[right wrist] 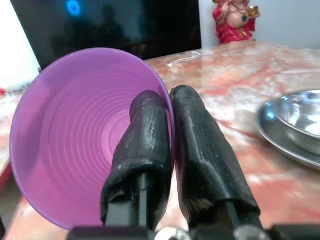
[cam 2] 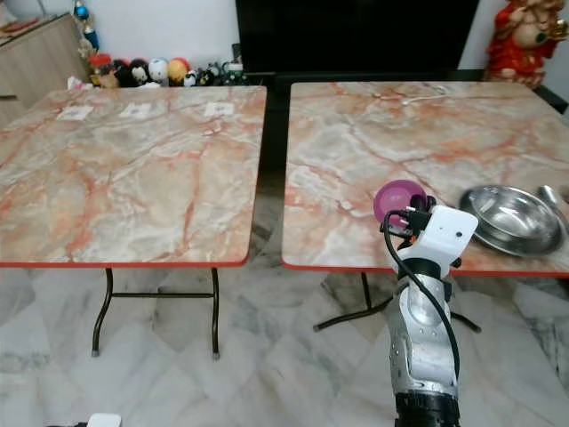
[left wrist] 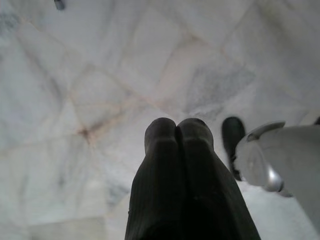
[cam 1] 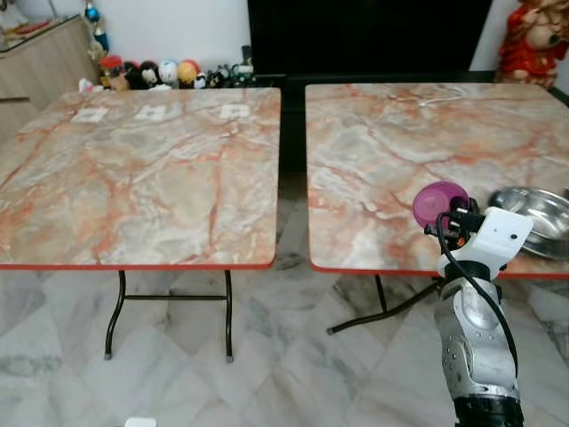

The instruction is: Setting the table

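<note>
While my left end effector (left wrist: pixel 176 131) hangs pressed together over the floor, my right end effector (right wrist: pixel 171 97) pinches the purple cup's (right wrist: pixel 75 130) rim above the right table's (cam 1: pixel 391 151) front edge, near the steel bowl (cam 2: pixel 511 218).

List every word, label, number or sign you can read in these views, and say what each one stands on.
No text can be read anywhere.
Three white paper slips lie along the far edge of the left table; any print on them is too small and blurred to read.
The purple cup, pinched at its rim by the right gripper, bears no lettering.
The steel plate on the right table is unmarked too.
</note>
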{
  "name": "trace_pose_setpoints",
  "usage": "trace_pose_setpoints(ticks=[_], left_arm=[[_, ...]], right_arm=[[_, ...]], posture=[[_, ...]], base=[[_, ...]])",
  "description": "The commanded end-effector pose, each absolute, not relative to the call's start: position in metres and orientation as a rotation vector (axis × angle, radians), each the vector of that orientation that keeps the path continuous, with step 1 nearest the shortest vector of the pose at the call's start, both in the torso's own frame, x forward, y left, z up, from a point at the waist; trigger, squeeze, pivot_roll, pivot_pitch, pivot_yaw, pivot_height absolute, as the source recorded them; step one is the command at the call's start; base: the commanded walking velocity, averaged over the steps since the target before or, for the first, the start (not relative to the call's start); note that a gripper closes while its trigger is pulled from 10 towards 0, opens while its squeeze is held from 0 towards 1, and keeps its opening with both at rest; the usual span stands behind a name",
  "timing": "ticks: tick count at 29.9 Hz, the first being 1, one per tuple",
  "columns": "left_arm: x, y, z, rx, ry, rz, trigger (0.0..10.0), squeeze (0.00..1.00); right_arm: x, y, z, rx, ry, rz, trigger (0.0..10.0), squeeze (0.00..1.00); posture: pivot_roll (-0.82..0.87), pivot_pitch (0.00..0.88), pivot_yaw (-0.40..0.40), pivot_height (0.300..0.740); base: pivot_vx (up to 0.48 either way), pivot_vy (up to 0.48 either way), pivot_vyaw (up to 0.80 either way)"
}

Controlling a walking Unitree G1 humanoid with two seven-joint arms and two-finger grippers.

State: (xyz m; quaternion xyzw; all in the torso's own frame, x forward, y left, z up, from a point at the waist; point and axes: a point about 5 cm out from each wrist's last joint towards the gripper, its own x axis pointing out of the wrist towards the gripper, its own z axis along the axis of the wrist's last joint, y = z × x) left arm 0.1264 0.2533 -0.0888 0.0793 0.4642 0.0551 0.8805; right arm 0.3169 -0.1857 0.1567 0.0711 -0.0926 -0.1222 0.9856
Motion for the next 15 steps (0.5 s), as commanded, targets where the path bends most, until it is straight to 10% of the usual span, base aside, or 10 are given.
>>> trace_pose_setpoints(ticks=[1, 15], left_arm=[[0.1341, 0.2489, -0.0873, 0.156, 0.946, 0.104, 10.0, 0.0], [0.1383, 0.2468, -0.0861, 0.163, 0.929, 0.099, 10.0, 0.0]], right_arm=[[0.3146, -0.1971, 0.1537, 0.135, -0.174, -0.285, 10.0, 0.0], [0.3162, -0.1938, 0.1554, 0.127, -0.185, -0.269, 10.0, 0.0]], posture=[[-0.01, 0.006, 0.023, 0.74], [-0.01, 0.0, 0.023, 0.74]], base=[[0.386, 0.0, -0.8], [0.362, 0.0, 0.0]])
